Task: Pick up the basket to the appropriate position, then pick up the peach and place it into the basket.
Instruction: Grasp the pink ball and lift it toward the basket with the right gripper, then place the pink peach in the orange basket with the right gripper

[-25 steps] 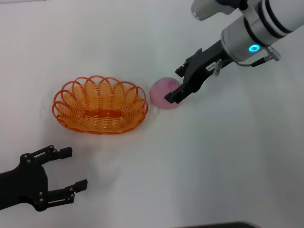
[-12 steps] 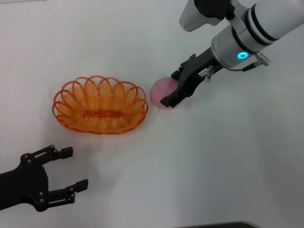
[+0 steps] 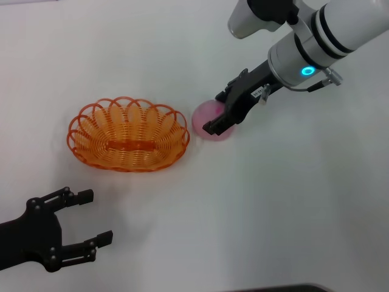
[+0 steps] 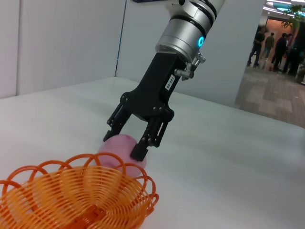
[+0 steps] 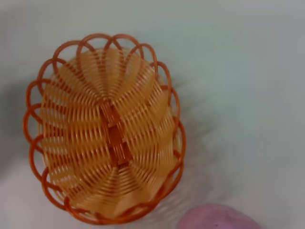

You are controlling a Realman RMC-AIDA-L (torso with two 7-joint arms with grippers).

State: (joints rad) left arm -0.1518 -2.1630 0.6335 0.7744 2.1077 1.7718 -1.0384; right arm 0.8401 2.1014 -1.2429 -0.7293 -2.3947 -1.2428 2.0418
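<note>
The orange wire basket [image 3: 127,135] sits on the white table, left of centre. It also shows in the left wrist view [image 4: 76,195] and the right wrist view [image 5: 105,143]. The pale-pink peach [image 3: 203,120] rests on the table just right of the basket, apart from it. My right gripper [image 3: 216,114] is open and lowered over the peach, one finger on each side of it, as the left wrist view [image 4: 124,145] shows. The peach [image 4: 116,144] sits between those fingers, and part of it [image 5: 219,218] shows in the right wrist view. My left gripper [image 3: 82,225] is open and empty, parked at the near left.
The white table [image 3: 273,201] stretches wide around the objects. In the left wrist view, a wall and people stand far behind the table's back edge [image 4: 267,119].
My right gripper has moved left and down until its fingers straddle the peach. The basket, the peach and the left arm have not moved.
</note>
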